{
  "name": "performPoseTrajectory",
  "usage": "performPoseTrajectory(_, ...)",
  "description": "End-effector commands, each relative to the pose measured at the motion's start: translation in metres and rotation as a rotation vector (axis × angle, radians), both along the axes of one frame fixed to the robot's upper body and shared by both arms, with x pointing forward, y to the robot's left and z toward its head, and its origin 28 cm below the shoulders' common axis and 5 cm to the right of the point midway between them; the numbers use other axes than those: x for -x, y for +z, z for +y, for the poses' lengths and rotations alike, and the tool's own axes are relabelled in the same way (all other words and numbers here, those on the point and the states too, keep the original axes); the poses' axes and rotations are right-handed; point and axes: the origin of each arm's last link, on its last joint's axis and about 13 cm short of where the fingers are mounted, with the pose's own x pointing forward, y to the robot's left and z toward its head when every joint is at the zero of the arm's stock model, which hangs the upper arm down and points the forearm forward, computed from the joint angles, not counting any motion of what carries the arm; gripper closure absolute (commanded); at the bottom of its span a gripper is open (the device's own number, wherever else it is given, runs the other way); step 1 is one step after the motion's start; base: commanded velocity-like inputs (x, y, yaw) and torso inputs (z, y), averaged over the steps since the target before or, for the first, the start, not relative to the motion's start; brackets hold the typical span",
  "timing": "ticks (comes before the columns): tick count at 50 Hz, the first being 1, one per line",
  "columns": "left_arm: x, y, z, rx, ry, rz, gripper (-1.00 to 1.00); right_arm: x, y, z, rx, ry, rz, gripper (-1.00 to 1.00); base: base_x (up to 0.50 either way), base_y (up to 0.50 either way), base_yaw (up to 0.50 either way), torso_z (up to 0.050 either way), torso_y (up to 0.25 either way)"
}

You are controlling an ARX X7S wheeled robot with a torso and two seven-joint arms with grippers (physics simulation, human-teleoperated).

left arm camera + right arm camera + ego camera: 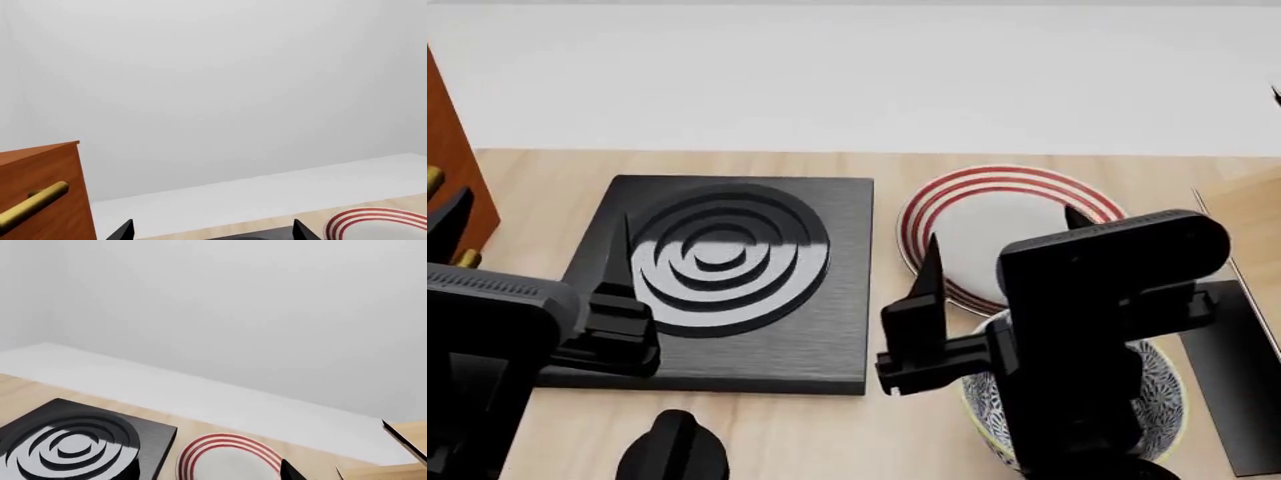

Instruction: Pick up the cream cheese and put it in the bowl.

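While the right jaws [994, 255] stand apart holding nothing, the bowl [1154, 400] sits right under that arm. The left jaws [534, 240] are spread too. No cream cheese shows.

kitchen | stove burner [727, 262] | plate [988, 215] | wooden counter [561, 170]

Light wooden table [827, 165], black ringed stove slab [727, 275]; red-striped plate [988, 215], patterned bowl [1161, 395] beside it
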Motion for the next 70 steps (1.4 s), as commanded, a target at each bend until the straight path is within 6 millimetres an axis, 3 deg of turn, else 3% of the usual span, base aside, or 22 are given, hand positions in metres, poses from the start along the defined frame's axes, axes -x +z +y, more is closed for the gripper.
performPoseTrajectory(1, 0.002, 0.002, 0.001, -0.001, 0.003, -0.004, -1.0, 0.002, 0.002, 0.0, 0.005, 0.042, 0.033, -1.0, 0.0, 0.0, 0.0, 0.0, 0.0)
performPoseTrajectory(9, 0.004, 0.007, 0.0, -0.008, 0.004, -0.015, -1.0, 0.007, 0.005, 0.0, 0.022, 0.243, 0.098, -1.0, 0.0, 0.0, 0.0, 0.0, 0.0)
performPoseTrajectory(17, 0.004, 0.009, -0.001, -0.014, 0.007, -0.017, -1.0, 0.013, 0.013, -0.004, 0.066, 0.237, 0.094, -1.0, 0.0, 0.0, 0.0, 0.0, 0.0)
performPoseTrajectory(31, 0.003, 0.012, -0.002, -0.023, 0.001, -0.023, -1.0, 0.029, 0.031, -0.014, 0.099, 0.38, 0.146, -1.0, 0.0, 0.0, 0.0, 0.0, 0.0)
performPoseTrajectory(70, 0.007, 0.015, -0.004, -0.032, 0.003, -0.032, -1.0, 0.047, 0.035, -0.01, 0.131, 0.627, 0.28, -1.0, 0.0, 0.0, 0.0, 0.0, 0.0)
